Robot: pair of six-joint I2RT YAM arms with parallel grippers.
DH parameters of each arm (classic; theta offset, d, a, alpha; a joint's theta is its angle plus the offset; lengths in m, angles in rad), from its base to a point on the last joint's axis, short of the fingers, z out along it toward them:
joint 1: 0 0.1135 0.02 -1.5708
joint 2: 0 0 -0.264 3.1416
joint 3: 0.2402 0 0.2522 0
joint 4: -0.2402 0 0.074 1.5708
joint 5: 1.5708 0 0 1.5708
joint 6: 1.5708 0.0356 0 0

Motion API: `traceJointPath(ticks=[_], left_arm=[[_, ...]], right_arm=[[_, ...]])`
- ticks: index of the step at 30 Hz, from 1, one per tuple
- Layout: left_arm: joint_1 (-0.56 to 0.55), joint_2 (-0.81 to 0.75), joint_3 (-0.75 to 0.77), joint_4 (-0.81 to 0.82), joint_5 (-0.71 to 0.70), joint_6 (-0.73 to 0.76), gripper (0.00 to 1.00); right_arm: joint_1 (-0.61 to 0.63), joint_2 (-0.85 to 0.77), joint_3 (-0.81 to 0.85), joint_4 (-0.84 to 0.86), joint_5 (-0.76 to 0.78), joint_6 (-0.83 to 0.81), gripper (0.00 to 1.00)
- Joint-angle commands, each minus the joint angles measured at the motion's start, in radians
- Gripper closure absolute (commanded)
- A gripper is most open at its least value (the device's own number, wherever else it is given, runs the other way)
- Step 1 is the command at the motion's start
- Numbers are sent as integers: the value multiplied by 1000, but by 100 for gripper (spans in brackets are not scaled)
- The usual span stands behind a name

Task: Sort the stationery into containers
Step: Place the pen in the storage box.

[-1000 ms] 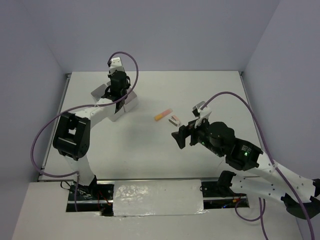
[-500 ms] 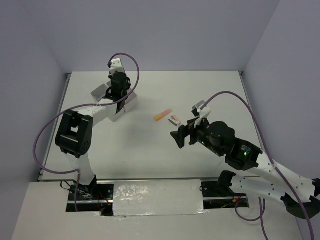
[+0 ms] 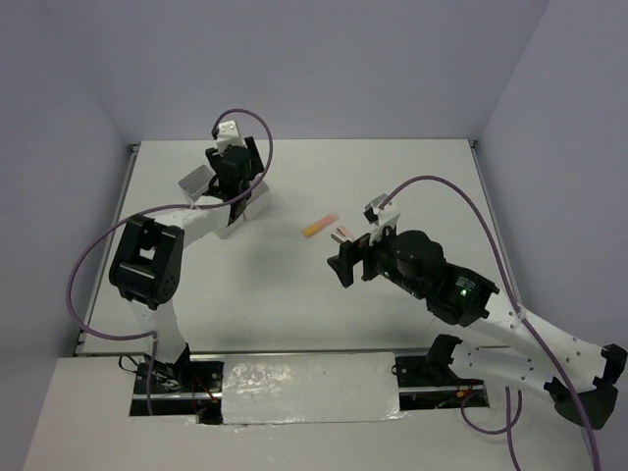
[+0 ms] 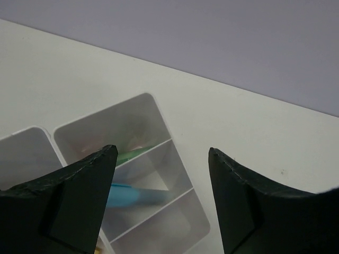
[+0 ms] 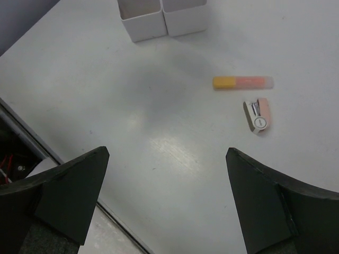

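Right fingers: spread wide with nothing between them, hovering over bare worktop on the near side of the loose stationery.
Orange and pink marker: lies flat near the middle of the worktop, outside the containers, with its orange end on the containers' side.
Small pink and white piece: lies flat on the worktop just beside the marker's pink end, not touching it; too small to tell what it is.
Containers: white block of square compartments at the far left of the worktop, well apart from the marker.
Green item: inside one compartment, partly hidden.
Light blue item: inside the neighbouring compartment, lying slanted.
Left fingers: apart, gripping nothing, poised directly above the containers.
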Motion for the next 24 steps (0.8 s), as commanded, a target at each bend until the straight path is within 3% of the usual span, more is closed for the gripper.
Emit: traceJointPath(ticks=[1, 3, 8, 11, 17, 19, 24], left_arm=[[4, -115, 16, -29, 26, -71, 17], [2, -188, 66, -197, 30, -123, 13], [-2, -384, 113, -660, 87, -251, 8], [-7, -519, 22, -736, 156, -282, 8], [-24, -985, -275, -850, 309, -302, 8], [-25, -1092, -294, -913, 316, -276, 8], [-25, -1187, -260, -1084, 256, -164, 4]], right_arm=[[-126, 58, 41, 61, -132, 97, 0], [-286, 150, 75, 28, -183, 195, 0], [-356, 507, 322, -121, 34, 335, 0], [-356, 691, 461, -138, 45, 413, 0], [-371, 989, 759, -316, 140, 681, 2], [-371, 1037, 787, -328, 151, 762, 6], [-359, 1141, 825, -372, 243, 959, 10]])
